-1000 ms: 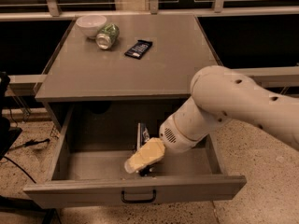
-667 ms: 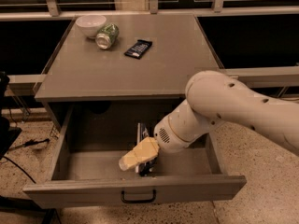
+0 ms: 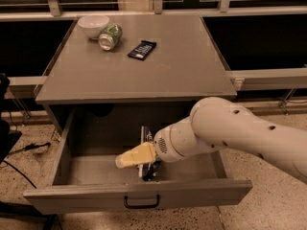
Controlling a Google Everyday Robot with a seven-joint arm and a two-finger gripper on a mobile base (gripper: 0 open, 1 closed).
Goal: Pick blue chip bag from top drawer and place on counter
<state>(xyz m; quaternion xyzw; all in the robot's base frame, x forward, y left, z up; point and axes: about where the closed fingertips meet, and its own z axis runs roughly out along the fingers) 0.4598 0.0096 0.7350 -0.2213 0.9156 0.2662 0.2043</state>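
Tool [image 3: 129, 158] shifted left in top drawer [image 3: 192, 195]; blue chip bag [image 3: 152, 169] beneath.

Smooth tool [image 3: 138, 158] inside matt top drawer [image 3: 192, 195]

White arm [image 3: 249, 133], thick, rounded, small dark holes, round wrist grille; pale yellow claw [image 3: 136, 156] inside top drawer [image 3: 86, 198].

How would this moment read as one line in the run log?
phase: reach | tool: inside open top drawer, over blue chip bag, contact unclear | counter: bag not yet placed
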